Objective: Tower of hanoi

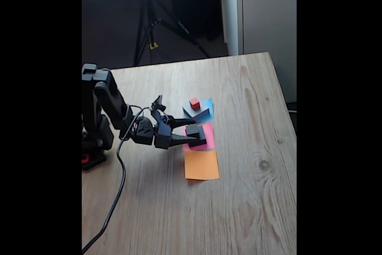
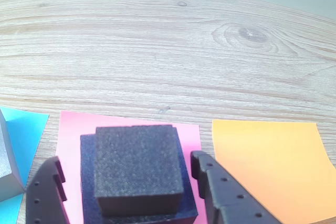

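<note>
On the pink paper (image 2: 68, 129) the medium black block (image 2: 87, 192) carries the small dark grey block (image 2: 139, 156). My gripper (image 2: 126, 158) is open, with one finger (image 2: 44, 192) left of this stack and the other (image 2: 215, 187) right of it, close beside the small block. In the fixed view the gripper (image 1: 196, 131) reaches from the left over the pink paper (image 1: 209, 137). Behind it on the blue paper (image 1: 209, 104), the wide flat grey block (image 1: 202, 112) bears the tiny red cube (image 1: 194, 104). A corner of the grey block (image 2: 5, 166) shows at the left edge of the wrist view.
The orange paper (image 1: 201, 165) lies bare in front of the pink one, to its right (image 2: 268, 166) in the wrist view. My arm's base (image 1: 95, 141) stands at the table's left edge, its cable (image 1: 116, 195) trailing forward. A tripod (image 1: 152, 28) stands beyond the table.
</note>
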### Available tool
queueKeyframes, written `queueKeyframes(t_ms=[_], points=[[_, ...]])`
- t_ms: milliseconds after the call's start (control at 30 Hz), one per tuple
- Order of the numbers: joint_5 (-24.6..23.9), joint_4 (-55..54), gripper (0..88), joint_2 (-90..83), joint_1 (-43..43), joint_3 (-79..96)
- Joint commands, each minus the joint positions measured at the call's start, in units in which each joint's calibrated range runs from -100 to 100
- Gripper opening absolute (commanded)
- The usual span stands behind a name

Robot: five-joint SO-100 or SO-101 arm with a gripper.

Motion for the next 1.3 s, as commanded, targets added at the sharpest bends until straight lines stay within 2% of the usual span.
queueKeyframes(t_ms=[0, 400, 667, 1267], points=[[0.7, -1.2, 24.8, -0.5, -1.1, -0.9], [0.7, -1.3, 16.2, -0.9, -1.5, 0.1], [0.7, -1.3, 3.8, -0.8, -2.0, 0.3], [0.7, -2.6, 1.7, -0.7, -5.0, -0.8]])
